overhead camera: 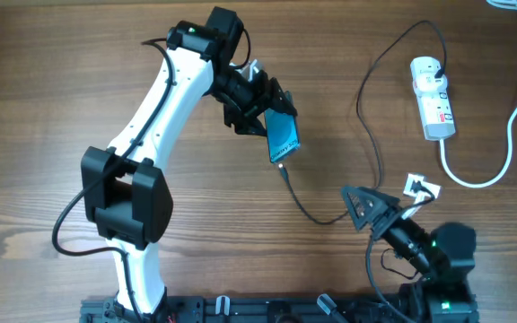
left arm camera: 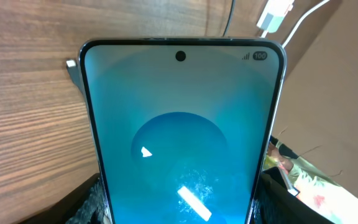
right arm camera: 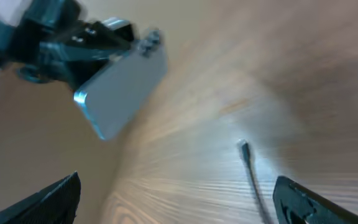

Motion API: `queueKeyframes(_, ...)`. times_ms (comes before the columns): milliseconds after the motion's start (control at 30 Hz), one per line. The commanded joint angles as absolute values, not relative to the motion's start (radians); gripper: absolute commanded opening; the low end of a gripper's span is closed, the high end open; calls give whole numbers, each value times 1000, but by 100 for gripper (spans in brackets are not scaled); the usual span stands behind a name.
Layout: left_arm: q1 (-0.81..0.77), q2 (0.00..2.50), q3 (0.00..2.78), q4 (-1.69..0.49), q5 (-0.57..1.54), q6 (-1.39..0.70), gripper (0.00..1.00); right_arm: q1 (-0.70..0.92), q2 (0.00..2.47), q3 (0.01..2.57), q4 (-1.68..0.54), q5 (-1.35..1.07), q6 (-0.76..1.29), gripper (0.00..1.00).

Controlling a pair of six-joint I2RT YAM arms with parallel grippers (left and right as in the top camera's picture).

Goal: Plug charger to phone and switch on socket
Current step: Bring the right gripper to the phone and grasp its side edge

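What my left pincer holds: the phone (overhead camera: 284, 136). My left pincer (overhead camera: 269, 109) pinches it by its sides at one end, above the table (overhead camera: 79, 54).
Left fingers: dark pads (left arm camera: 95, 199) show at both lower edges of my left wrist view, pressed against the phone's sides.
Phone: teal screen facing up and tilted, free end pointing toward my base. The screen fills my left wrist view, with the camera hole at top centre.
Right pincer: my right pincer (overhead camera: 355, 208) is spread wide and pinches nothing, over the wood beside the cable.
Right fingers: one (right arm camera: 48, 199) at each lower corner of my right wrist view, far apart.
Charger: the thin black charger (overhead camera: 371, 135) runs from the socket (overhead camera: 433, 99), curls down the table, passes my right pincer and ends just below the phone's lower end.
Charger tip: in my blurred right wrist view the tip (right arm camera: 246, 152) lies on the wood, apart from the phone.
Socket: white strip at the far right, well apart from both pincers. I cannot tell whether its switch is on.
White cord: the white cord (overhead camera: 501, 152) loops from the socket's near end toward the right edge.
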State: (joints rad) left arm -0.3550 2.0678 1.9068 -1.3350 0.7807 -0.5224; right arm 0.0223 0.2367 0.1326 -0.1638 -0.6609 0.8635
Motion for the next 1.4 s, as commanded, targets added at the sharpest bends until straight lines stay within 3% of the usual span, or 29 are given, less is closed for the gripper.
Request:
queueKeyframes(0,-313,2068,1931,-1313,808,-534,48,20,408,310,-261,-591,630,99)
queueKeyframes(100,-297,2068,1931,-1298,727,-575,48,21,562,441,-341,-576,493,99)
queueKeyframes(333,-290,2069,1931,-1250,643,-643,49,187,731,514,-242,-532,510,99)
queueKeyframes(533,-290,2069,1931,-1233,592,-676,48,448,921,514,28,-241,633,100)
queueKeyframes(767,-290,2069,1931,-1233,593,-691,48,552,1261,514,517,-213,712,98)
queueKeyframes(900,-290,2069,1931,-1233,593,-697,48,553,1398,514,706,-196,789,91)
queueKeyframes(1100,-290,2069,1931,-1225,593,-697,49,554,1457,514,809,-186,841,68)
queueKeyframes(1367,-298,2069,1931,-1225,593,-697,48,554,1489,514,818,-180,849,63)
